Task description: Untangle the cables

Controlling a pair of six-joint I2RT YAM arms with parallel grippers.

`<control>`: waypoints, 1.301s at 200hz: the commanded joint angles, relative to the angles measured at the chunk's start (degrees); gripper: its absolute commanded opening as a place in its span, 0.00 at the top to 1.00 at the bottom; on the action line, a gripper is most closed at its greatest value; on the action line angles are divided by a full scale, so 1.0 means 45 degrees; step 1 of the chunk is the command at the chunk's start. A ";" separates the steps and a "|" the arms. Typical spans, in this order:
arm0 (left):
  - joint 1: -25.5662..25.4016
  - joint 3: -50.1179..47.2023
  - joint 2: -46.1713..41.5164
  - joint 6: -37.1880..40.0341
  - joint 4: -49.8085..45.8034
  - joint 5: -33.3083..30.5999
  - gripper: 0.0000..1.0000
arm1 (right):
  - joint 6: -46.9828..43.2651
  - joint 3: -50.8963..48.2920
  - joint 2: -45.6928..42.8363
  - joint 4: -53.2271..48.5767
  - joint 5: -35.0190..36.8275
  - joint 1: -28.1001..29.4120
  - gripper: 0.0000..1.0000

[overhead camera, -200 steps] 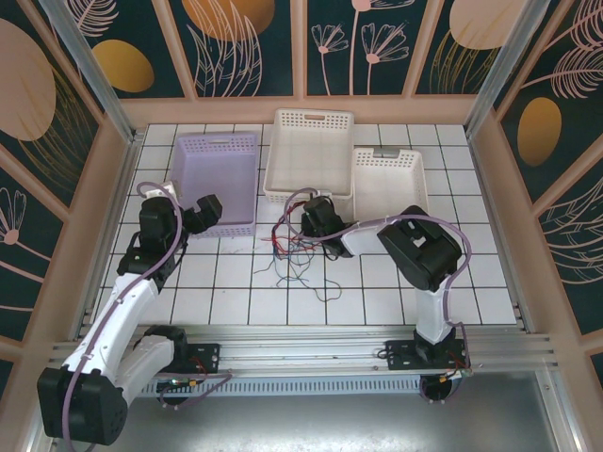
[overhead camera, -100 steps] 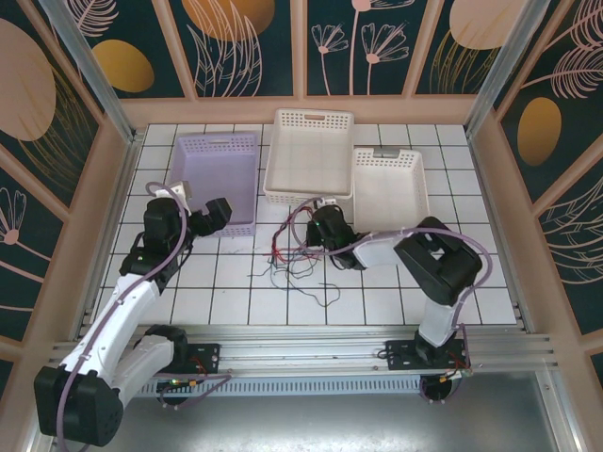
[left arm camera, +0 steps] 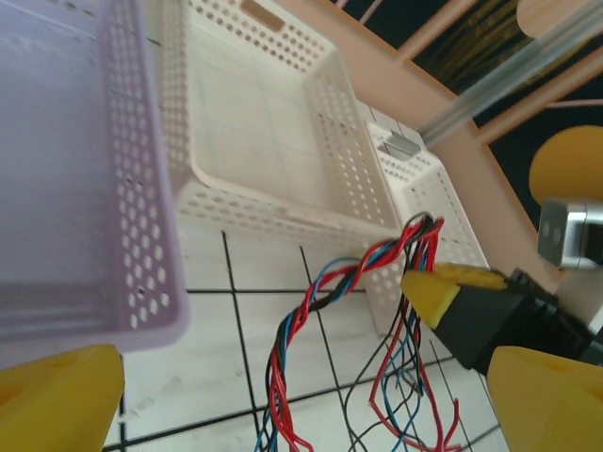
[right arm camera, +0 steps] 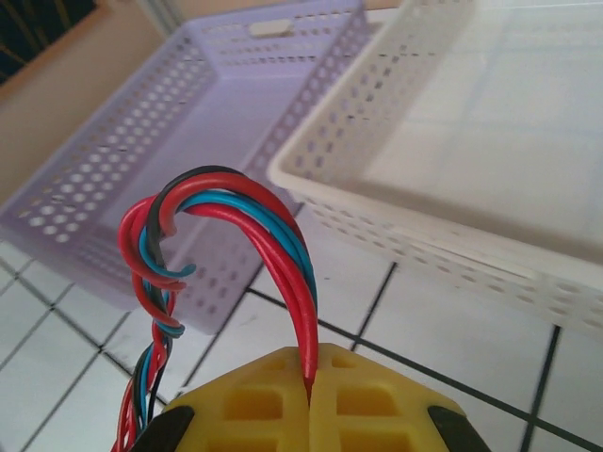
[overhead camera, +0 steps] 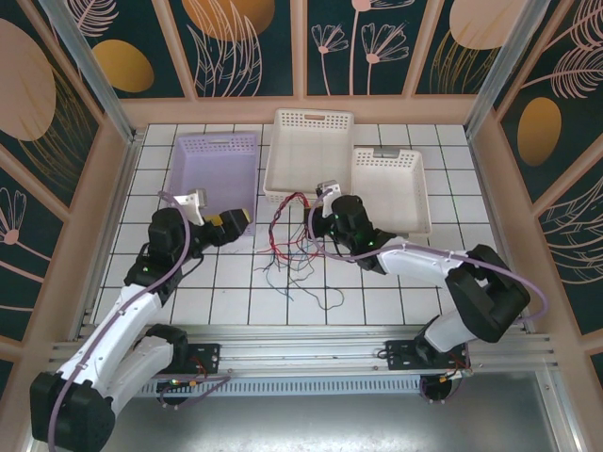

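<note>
Right tool (right arm camera: 309,386) pinches the cables (right arm camera: 221,193) (left tool (overhead camera: 237,222) gapes wide).

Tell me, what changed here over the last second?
The right pincer shut on the cables and drew a loop of them toward the large white basket, its arm rising. The left pincer, open, slid right toward the bundle. That basket, the small white basket and the lilac basket stayed put.
</note>
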 commanded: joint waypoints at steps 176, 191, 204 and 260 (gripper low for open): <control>-0.3820 -0.1724 0.1822 -0.0967 0.5073 -0.0501 0.29 | -0.0491 0.0667 -0.2378 -0.0674 -0.6407 -0.1035 1.00; -0.3819 -0.1995 0.1417 -0.1022 0.5155 -0.0422 0.41 | -0.0533 0.0658 -0.2442 -0.0892 -0.6054 -0.1118 1.00; -0.3828 -0.2204 0.1146 -0.1090 0.5324 -0.0193 0.50 | -0.0583 0.0702 -0.2442 -0.1088 -0.5901 -0.1181 1.00; -0.3822 -0.2812 0.0772 -0.1489 0.6256 0.0854 0.76 | -0.0672 0.0814 -0.2462 -0.1378 -0.5968 -0.1226 1.00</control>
